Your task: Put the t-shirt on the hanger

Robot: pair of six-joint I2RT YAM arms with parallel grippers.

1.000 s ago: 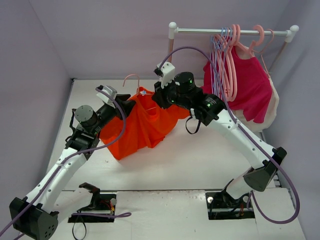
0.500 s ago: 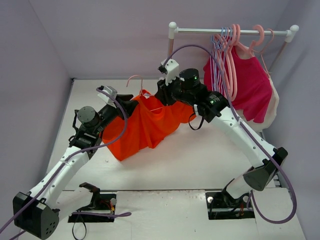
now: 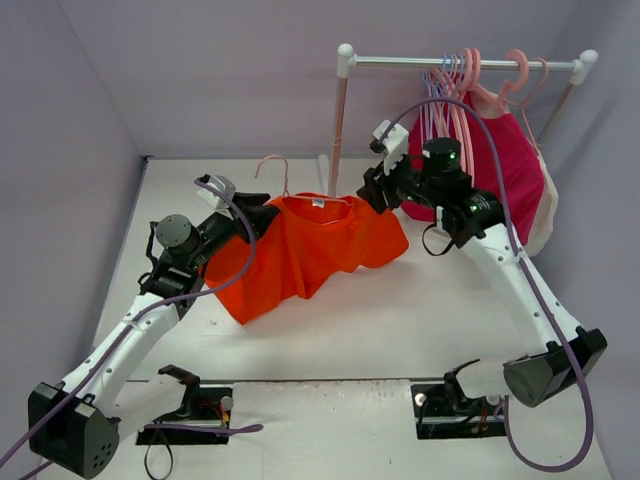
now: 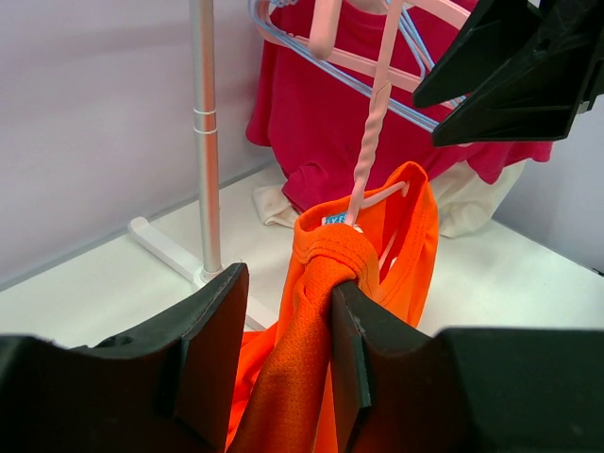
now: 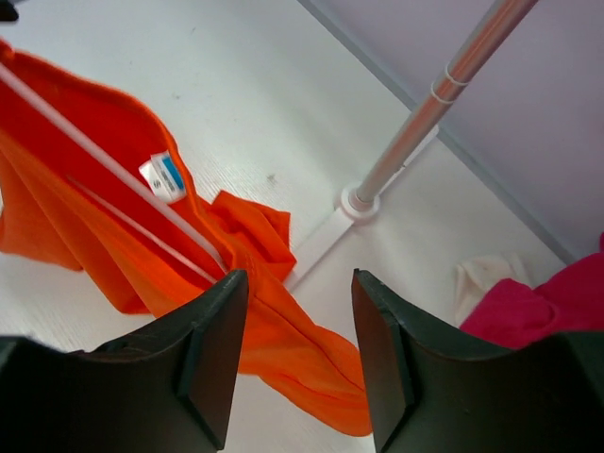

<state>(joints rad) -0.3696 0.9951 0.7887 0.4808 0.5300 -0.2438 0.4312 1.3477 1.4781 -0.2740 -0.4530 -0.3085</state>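
The orange t-shirt (image 3: 310, 250) hangs spread out above the table, its white neck label up. The pale pink hanger (image 3: 268, 162) sits in its neck, hook sticking up at the left. My left gripper (image 3: 262, 212) is shut on the bunched left shoulder of the shirt (image 4: 311, 311); the hanger's stem (image 4: 370, 142) rises just beyond it. My right gripper (image 3: 375, 190) is open and empty, above the shirt's right shoulder. In the right wrist view the shirt (image 5: 94, 226) and the hanger's bar (image 5: 94, 156) lie below the open gripper (image 5: 300, 278).
A clothes rack (image 3: 460, 62) stands at the back right with several pink and lavender hangers and a magenta shirt (image 3: 500, 170). Its pole (image 3: 338, 120) and foot (image 5: 363, 200) stand just behind the orange shirt. A whitish cloth (image 3: 545, 215) lies beneath the rack.
My right gripper has let go of the shirt and moved right toward the rack. The shirt's right side has spread out and dropped. The left gripper has barely moved.
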